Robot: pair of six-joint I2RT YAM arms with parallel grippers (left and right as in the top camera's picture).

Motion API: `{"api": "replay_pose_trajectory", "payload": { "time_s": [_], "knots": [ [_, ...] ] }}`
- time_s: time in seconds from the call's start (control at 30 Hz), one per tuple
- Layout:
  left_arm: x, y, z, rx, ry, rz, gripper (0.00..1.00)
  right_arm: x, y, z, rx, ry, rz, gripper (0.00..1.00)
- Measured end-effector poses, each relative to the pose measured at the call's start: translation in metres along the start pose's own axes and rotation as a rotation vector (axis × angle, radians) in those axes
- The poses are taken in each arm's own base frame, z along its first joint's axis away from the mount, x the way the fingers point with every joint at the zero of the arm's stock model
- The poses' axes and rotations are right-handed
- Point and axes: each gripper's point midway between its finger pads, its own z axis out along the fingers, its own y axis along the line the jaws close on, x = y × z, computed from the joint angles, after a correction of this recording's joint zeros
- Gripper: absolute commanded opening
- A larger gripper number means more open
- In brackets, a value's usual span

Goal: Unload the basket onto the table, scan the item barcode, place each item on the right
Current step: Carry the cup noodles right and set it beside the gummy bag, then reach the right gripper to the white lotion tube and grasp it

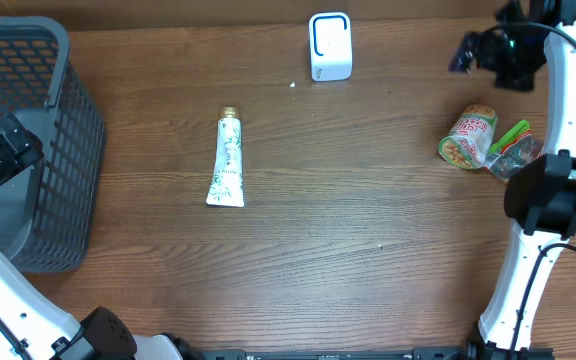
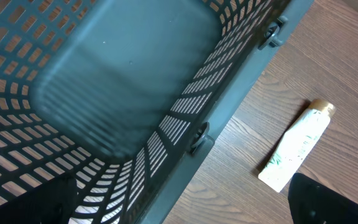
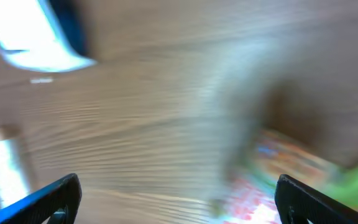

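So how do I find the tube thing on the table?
Start at the big grey basket at the left of the table. Just right of it, near the middle, the tube lies flat by itself. It's long, white with green leaves and a gold cap, unlike the colourful snack packets far right.

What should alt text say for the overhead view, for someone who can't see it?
A white tube lies near the middle of a wooden table, with a white scanner at the far edge and snack packets at the right. A grey basket sits at the left with the left gripper above it; the right gripper hovers near the far right corner.
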Motion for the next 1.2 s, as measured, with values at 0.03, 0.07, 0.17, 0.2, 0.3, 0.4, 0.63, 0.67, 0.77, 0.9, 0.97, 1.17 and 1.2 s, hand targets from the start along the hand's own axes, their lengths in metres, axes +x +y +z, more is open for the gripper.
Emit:
{"api": "replay_pose_trajectory", "payload": {
  "time_s": [0.03,0.07,0.17,0.2,0.3,0.4,0.63,0.67,0.77,0.9,0.97,1.17,1.2],
  "knots": [
    [0.000,0.000,0.000,0.000,0.000,0.000,1.00,-0.003,0.015,-0.003,-0.046,-0.015,-0.020,1.00],
    [0.000,0.000,0.000,0.000,0.000,0.000,1.00,-0.006,0.036,-0.005,-0.110,-0.032,-0.050,1.00],
    [0.000,0.000,0.000,0.000,0.000,0.000,1.00,-0.002,0.089,-0.002,-0.266,-0.029,-0.127,0.99],
    [0.000,0.000,0.000,0.000,0.000,0.000,1.00,0.001,0.105,-0.001,-0.307,-0.024,-0.160,0.96],
    [0.000,0.000,0.000,0.000,0.000,0.000,1.00,0.020,0.158,0.013,-0.398,0.011,-0.283,0.84],
    [0.000,0.000,0.000,0.000,0.000,0.000,1.00,0.044,0.204,0.034,-0.428,0.050,-0.386,0.82],
    [0.000,0.000,0.000,0.000,0.000,0.000,1.00,0.111,0.284,0.113,-0.283,0.105,-0.505,0.81],
    [0.000,0.000,0.000,0.000,0.000,0.000,0.99,0.122,0.293,0.124,-0.261,0.102,-0.525,0.83],
    [0.000,0.000,0.000,0.000,0.000,0.000,1.00,0.152,0.318,0.151,-0.224,0.091,-0.584,0.86],
    [0.000,0.000,0.000,0.000,0.000,0.000,1.00,0.181,0.342,0.177,-0.226,0.068,-0.642,0.81],
    [0.000,0.000,0.000,0.000,0.000,0.000,1.00,0.192,0.348,0.188,-0.228,0.063,-0.645,0.75],
    [0.000,0.000,0.000,0.000,0.000,0.000,1.00,0.209,0.344,0.219,-0.197,0.048,-0.582,0.68],
    [0.000,0.000,0.000,0.000,0.000,0.000,1.00,0.210,0.342,0.223,-0.191,0.046,-0.570,0.68]
  ]
}}
